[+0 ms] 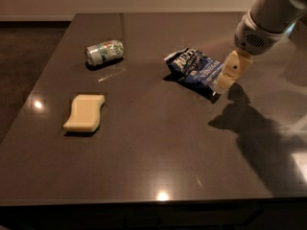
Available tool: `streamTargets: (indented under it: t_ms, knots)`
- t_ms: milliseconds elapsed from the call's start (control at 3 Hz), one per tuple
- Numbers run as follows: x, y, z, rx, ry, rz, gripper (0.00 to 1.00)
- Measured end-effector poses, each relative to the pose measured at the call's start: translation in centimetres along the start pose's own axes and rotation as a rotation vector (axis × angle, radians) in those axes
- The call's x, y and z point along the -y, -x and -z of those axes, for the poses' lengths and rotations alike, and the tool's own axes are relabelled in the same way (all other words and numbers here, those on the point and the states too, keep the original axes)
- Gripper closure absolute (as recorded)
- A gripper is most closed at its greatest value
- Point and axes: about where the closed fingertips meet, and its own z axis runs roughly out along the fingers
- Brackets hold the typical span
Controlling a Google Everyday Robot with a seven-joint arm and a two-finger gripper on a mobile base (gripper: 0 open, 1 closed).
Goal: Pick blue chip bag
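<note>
The blue chip bag [194, 68] lies crumpled on the dark table [153, 143], right of the middle, navy with white lettering. My gripper [225, 83] hangs from the white arm at the upper right. Its cream-coloured tip sits just at the bag's right edge, well above the table.
A green-and-silver can [104, 52] lies on its side at the back left. A pale yellow sponge [85, 112] lies at the front left. The table's front edge runs along the bottom, its left edge slants down the left side.
</note>
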Motion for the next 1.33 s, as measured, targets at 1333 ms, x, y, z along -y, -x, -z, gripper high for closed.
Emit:
streamTargets:
  t_ms: [1333]
  knots:
    - [4.3,2.8,-9.6,0.003,0.086,-0.111,0.23]
